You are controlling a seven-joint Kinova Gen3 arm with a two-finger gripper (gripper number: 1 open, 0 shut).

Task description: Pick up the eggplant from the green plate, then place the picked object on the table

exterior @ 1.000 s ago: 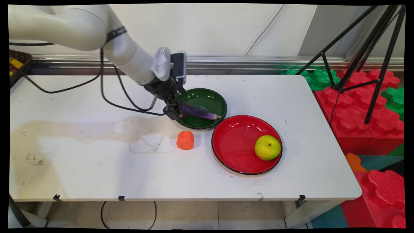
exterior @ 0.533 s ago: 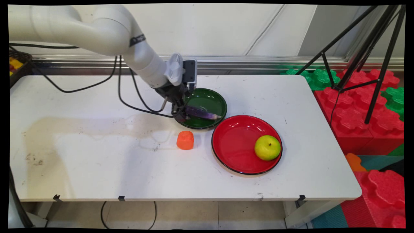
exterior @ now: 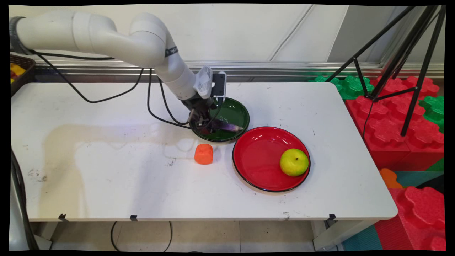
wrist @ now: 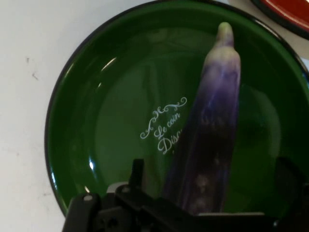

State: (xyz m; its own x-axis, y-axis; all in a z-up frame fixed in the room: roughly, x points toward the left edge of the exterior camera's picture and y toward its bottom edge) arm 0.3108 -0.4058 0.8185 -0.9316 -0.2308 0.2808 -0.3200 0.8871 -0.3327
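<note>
One orange block [exterior: 203, 154] sits left on the table [exterior: 106, 177]; next, the open gripper [exterior: 205, 122] fingers are around a purple eggplant [wrist: 212, 130] in the green plate [exterior: 233, 106]; rightmost, a red plate [exterior: 256, 156] holds a green apple [exterior: 294, 162].

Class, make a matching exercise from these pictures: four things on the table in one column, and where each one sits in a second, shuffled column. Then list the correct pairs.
Things:
1. eggplant
2. green apple
3. orange block
4. green plate

Places:
A. bare table, in front of the green plate
B. on the red plate
C. behind the red plate, to its left
D. lying in the green plate

Pairs: 1-D, 2-B, 3-A, 4-C
</note>
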